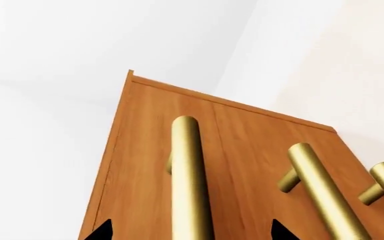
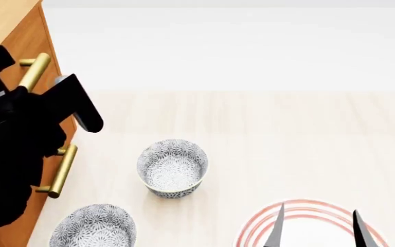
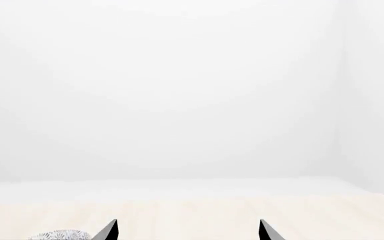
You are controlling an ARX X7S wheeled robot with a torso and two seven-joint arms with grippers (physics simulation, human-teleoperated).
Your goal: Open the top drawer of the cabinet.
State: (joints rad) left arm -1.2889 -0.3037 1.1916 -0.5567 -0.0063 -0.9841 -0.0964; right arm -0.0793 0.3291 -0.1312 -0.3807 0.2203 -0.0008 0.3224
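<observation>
At the cabinet (image 2: 12, 31) on your left, your left gripper (image 1: 188, 231) had its jaws spread wide astride the top drawer's (image 1: 172, 150) brass handle (image 1: 190, 170), gripping nothing; you needed to close squarely, then pull straight.

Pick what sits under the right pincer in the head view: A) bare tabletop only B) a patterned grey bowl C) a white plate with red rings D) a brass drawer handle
C: the right pincer is open, its dark fingertips over the white round plate with red rings; the two patterned bowls lie off to its left.
</observation>
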